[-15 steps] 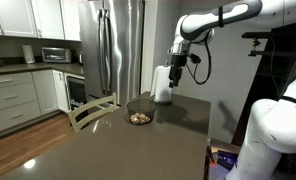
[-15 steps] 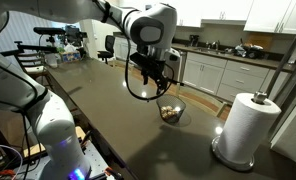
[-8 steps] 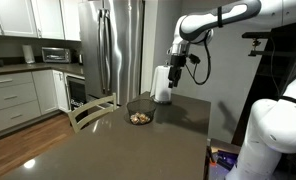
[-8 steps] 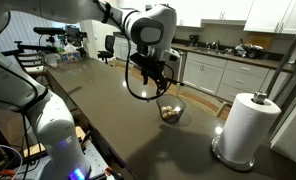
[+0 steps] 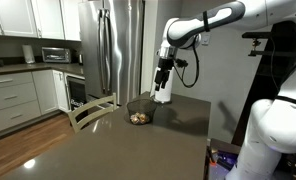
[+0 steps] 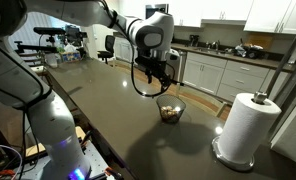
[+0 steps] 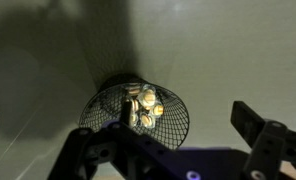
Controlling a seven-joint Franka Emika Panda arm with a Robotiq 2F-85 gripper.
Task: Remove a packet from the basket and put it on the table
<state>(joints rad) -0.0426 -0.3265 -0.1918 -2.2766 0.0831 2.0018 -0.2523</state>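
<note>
**Colleague:** What has changed in the last second?

**Me:** In an exterior view, I've brought the gripper [image 5: 160, 86] off its spot over the table's far edge and swung it toward the basket [image 5: 146, 108]. It now hangs in front of the paper-towel roll [image 5: 165, 97], above the basket and a little to one side, well clear of the rim. The basket hasn't moved on the table [image 5: 138, 150].

**Colleague:** And from the opposite camera?

**Me:** In an exterior view the shift looks smaller. The gripper [image 6: 160, 80] sits slightly lower and closer over the basket [image 6: 178, 108]. I can see a tan heap inside it, the same as before.

**Colleague:** What does the wrist show?

**Me:** The basket [image 7: 173, 115] is left of centre, with the packets [image 7: 144, 104] piled in its bottom. The fingers [image 7: 263, 135] frame the lower edge, spread wide with nothing between them, so the jaws are open and empty.

**Colleague:** So where does that leave us?

**Me:** I'd call this the approach. Every one of the packets is in the basket and none is on the table. I reckon I need to centre over the pile and then go down. The wire wall is close to the pile, so a finger could catch it.
</note>
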